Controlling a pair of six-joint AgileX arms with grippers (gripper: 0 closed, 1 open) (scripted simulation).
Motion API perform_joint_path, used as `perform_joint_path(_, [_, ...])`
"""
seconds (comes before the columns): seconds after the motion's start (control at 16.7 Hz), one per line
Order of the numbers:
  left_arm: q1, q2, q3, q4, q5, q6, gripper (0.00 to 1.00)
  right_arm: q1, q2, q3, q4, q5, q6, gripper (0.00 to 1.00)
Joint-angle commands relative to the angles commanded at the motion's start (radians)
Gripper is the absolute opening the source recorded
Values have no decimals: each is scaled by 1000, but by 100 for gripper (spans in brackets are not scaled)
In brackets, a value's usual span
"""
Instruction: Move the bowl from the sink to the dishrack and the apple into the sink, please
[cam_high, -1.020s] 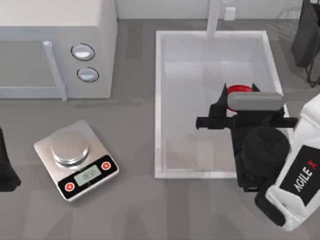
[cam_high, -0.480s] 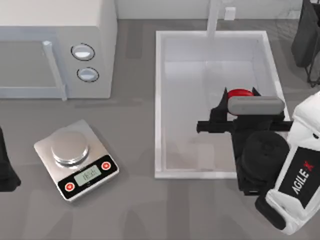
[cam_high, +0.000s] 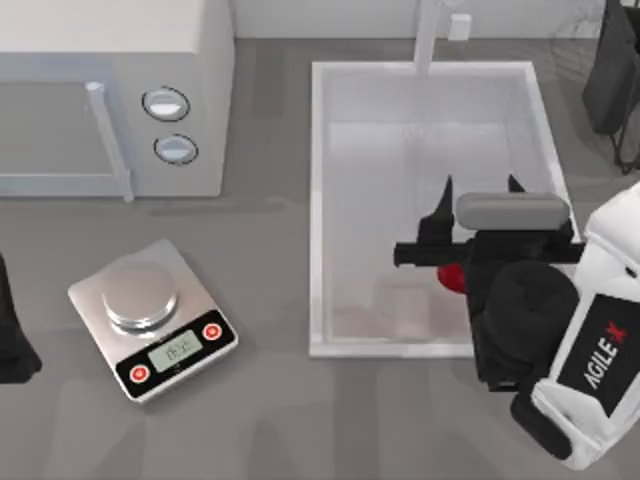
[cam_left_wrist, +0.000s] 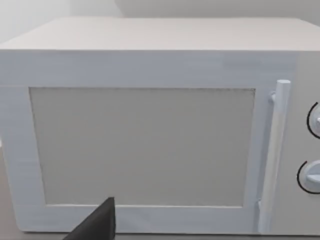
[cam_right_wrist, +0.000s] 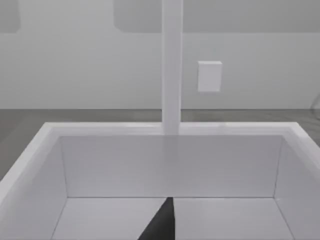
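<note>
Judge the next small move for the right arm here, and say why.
Probably raise the right pincer straight up, clear of the sink. Its fingers stand apart with nothing between them, and the apple lies in the basin beneath the arm, so it looks released. Left arm is parked at the table's left.

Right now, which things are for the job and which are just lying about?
For the job: apple, lying in the sink; dishrack at the table's far right; right gripper above the sink, jaws open.
Just lying about: microwave; scale; left gripper, parked at the left edge.
</note>
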Motion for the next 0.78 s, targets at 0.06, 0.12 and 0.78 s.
perform_joint_path(0.06, [0,0,0,0,0,0,100,0,0,0,0,0,0,90])
perform_joint_path(0.12, [0,0,0,0,0,0,100,0,0,0,0,0,0,98])
perform_joint_path(0.78, [0,0,0,0,0,0,100,-7,-7,-9,-9,-8,2,100])
